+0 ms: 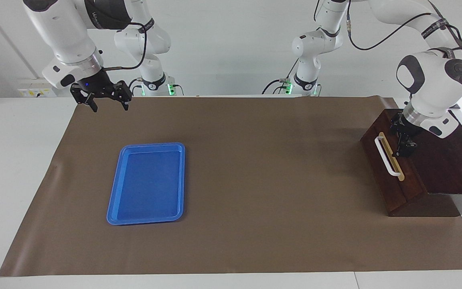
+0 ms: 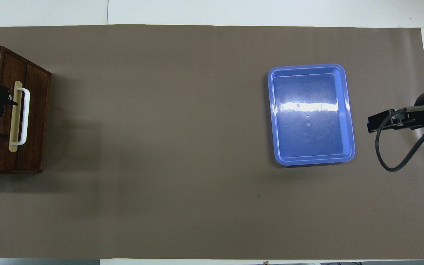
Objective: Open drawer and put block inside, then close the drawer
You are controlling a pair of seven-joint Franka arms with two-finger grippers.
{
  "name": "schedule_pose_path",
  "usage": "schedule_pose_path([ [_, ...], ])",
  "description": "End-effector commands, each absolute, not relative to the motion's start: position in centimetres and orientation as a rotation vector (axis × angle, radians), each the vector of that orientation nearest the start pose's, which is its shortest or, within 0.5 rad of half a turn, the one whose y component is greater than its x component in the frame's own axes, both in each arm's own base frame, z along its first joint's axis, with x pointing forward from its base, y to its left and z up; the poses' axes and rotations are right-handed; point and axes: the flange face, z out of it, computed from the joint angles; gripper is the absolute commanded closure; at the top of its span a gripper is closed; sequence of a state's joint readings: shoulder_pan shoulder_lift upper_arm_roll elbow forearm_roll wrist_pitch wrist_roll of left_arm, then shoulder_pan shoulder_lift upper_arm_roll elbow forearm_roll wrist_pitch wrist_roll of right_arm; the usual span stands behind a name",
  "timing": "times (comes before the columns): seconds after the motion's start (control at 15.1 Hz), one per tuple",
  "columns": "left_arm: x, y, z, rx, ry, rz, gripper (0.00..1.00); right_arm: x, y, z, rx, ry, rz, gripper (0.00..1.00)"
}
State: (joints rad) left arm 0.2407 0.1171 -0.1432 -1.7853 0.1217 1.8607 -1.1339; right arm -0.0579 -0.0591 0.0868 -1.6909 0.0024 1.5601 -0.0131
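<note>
The dark reddish-brown drawer [image 1: 397,186] is shut flush in its wooden box [image 1: 451,164] at the left arm's end of the table. Its white bar handle [image 1: 386,157] faces the middle of the table. The overhead view shows the drawer front [image 2: 35,117] and the handle [image 2: 26,116] too. The yellow block is hidden. My left gripper [image 1: 406,148] is open and empty at the top edge of the drawer front, just above the handle; it also shows in the overhead view [image 2: 0,119]. My right gripper [image 1: 110,105] is open and empty, waiting in the air over the right arm's end of the table.
A flat blue tray [image 1: 112,192] lies on the brown mat toward the right arm's end; in the overhead view its rim [image 2: 271,110] shines. The right arm's cable [image 2: 381,154] hangs over the mat's edge.
</note>
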Motion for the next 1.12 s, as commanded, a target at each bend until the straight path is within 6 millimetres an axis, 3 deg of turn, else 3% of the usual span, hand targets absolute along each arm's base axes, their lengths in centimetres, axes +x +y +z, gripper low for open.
schedule_pose_path([
  [0.0,56.3,3.5,54.7,-2.84,-1.216,0.082,0.0,52.9,1.6,60.0,-3.124,-0.063,0.125,0.0],
  [0.2,54.2,-0.8,57.1,-2.985,-0.85,0.162,0.0,53.0,1.2,59.9,-3.124,-0.054,0.125,0.0],
  [0.46,53.0,-3.5,58.3,-3.078,-0.436,0.161,0.0,53.0,1.2,59.9,-3.124,-0.054,0.127,0.0],
  [0.6,53.2,-3.6,58.5,-3.102,-0.303,0.149,0.0,53.0,1.2,60.0,-3.124,-0.054,0.125,0.0],
  [1.06,53.2,-2.7,58.8,-3.086,-0.181,0.17,0.0,53.0,1.2,59.9,-3.124,-0.054,0.127,0.0],
])
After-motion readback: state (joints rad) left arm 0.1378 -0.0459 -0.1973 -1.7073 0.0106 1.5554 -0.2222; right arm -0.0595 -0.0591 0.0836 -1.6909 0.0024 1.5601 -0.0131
